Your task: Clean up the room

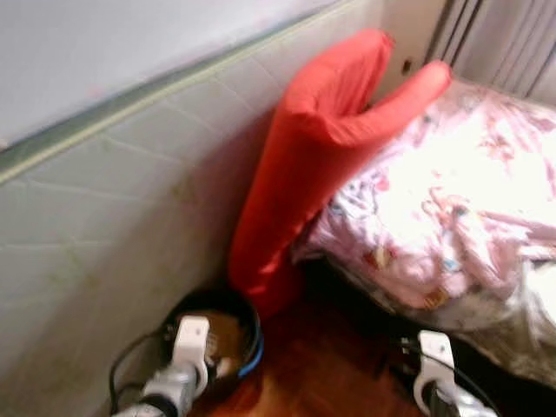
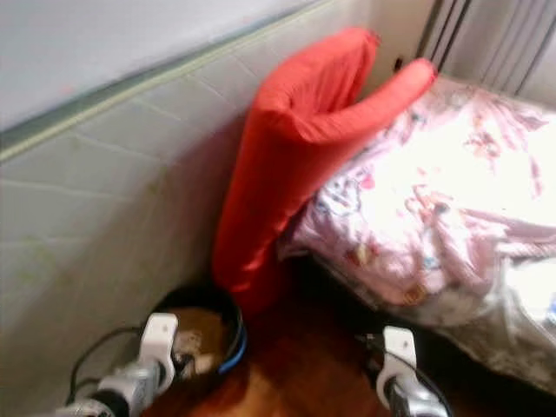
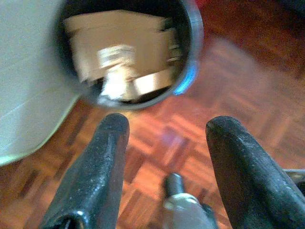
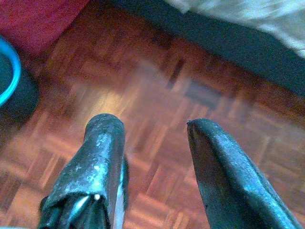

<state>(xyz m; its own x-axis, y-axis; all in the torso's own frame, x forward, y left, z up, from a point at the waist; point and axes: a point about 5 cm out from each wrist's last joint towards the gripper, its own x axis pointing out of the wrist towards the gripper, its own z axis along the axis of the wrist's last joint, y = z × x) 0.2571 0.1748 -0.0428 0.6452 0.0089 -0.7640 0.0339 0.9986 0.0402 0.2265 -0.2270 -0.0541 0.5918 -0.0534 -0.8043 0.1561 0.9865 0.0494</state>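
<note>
A round black bin (image 1: 228,323) with a blue rim band stands on the parquet floor against an upright mattress; cardboard and paper scraps (image 3: 121,52) lie inside it. My left gripper (image 3: 164,138) hovers open well above the floor in front of the bin, with nothing between its fingers (image 3: 102,157). My right gripper (image 4: 152,131) is also open and empty over bare parquet, to the right of the bin (image 4: 12,81). Both wrists (image 1: 187,356) show at the bottom of the eye views.
A pale quilted mattress (image 1: 113,217) leans along the left. A long red cushion (image 1: 313,148) stands folded between it and a bed with a pink patterned quilt (image 1: 452,191). Curtains (image 1: 504,39) hang at the back right. Parquet floor (image 1: 321,365) lies between bin and bed.
</note>
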